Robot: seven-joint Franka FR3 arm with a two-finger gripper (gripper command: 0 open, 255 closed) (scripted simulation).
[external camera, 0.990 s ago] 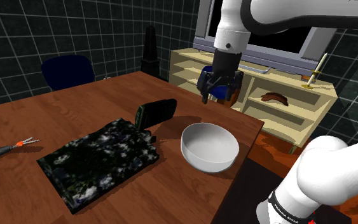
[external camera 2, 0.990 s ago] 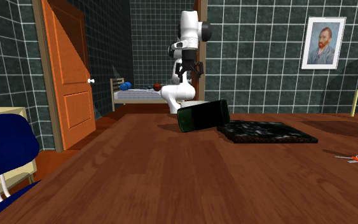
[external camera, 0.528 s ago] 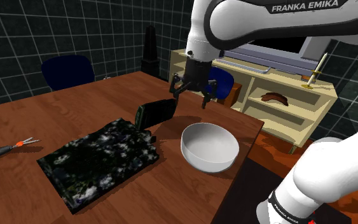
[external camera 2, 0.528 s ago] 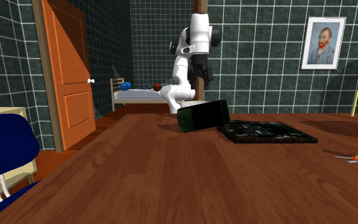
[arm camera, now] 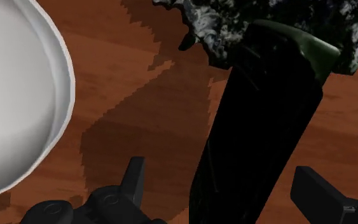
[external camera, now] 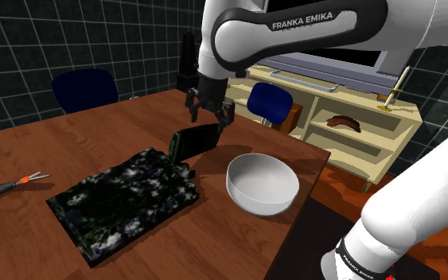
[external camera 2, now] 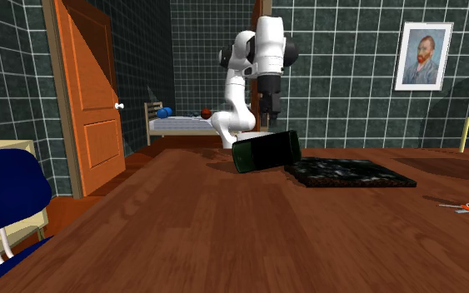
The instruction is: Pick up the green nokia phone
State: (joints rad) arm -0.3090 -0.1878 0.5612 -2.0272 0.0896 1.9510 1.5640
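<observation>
I see dark tiled walls. 2nd ext view gives an orange door (external camera 2: 91,108), shoulder view a shelf (external camera: 357,139). Wood tabletop (external camera: 95,135) carries a speckled slab (external camera: 126,199) and a bowl (external camera: 262,184). Phone (external camera: 196,141) is propped at the slab's corner. Wrist view: pincer (arm camera: 220,167) open, astride phone.

The arm (external camera: 309,38) reads "FRANKA EMIKA"; lettering on its base band (external camera: 356,267) seems illegible.

I read this as home interior: wooden table (external camera 2: 224,225), blue chair (external camera: 85,87), orange panel door (external camera 2: 91,108), bed (external camera 2: 182,125) past doorway, framed portrait (external camera 2: 424,56) on dark tiled wall (external camera 2: 349,75), cream shelf unit (external camera: 357,127).
</observation>
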